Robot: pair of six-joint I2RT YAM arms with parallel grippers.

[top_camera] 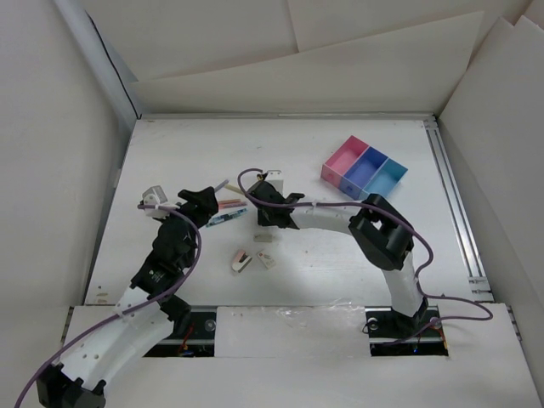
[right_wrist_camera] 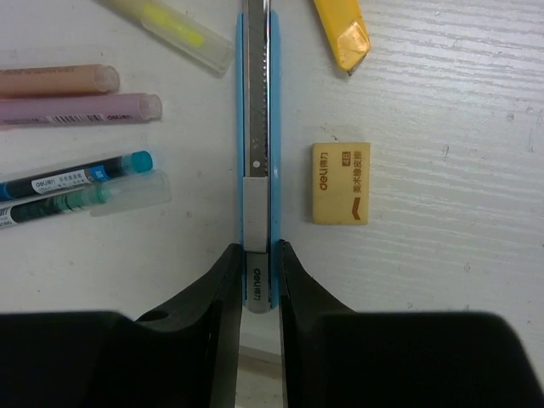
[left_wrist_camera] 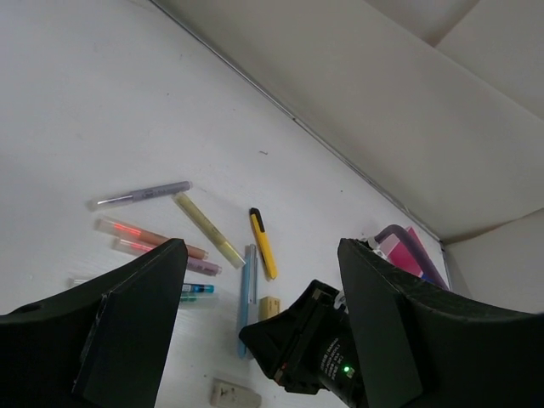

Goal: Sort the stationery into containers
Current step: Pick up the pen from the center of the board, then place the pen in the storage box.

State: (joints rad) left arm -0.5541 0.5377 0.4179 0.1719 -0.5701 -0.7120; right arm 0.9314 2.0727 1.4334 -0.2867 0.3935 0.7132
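The step in hand looks like the pick of the blue cutter (right_wrist_camera: 257, 127). It appears to lie flat on the table (right_wrist_camera: 442, 102) just beside the tan eraser (right_wrist_camera: 341, 183), parallel to the eraser's long edge with a thin strip of bare surface between them. The right gripper (right_wrist_camera: 257, 259) has its fingers (right_wrist_camera: 223, 272) pressed against the cutter's two sides at the end nearest the wrist. They are closed on it, one pad per side, and the body runs straight away from the wrist.

To do this well, I judge the lift should go straight up and gently. The hold sits at the very end, so the long free part may droop or swing. A sideways drag could nudge the eraser, or the yellow cutter (right_wrist_camera: 342, 30) lying just beyond the eraser. On the far side of the blue cutter from the eraser lie the pens — orange (right_wrist_camera: 55, 81), pink (right_wrist_camera: 76, 109), teal (right_wrist_camera: 81, 174) — near it but not touching, so a clean vertical rise should leave them alone.

The containers (top_camera: 365, 170) stand well apart from the eraser, so the carry is long and a firm pinch matters. The left gripper (left_wrist_camera: 262, 255) hovers over the same cluster with its fingers spread wide and nothing between them — it is best held out of the path.
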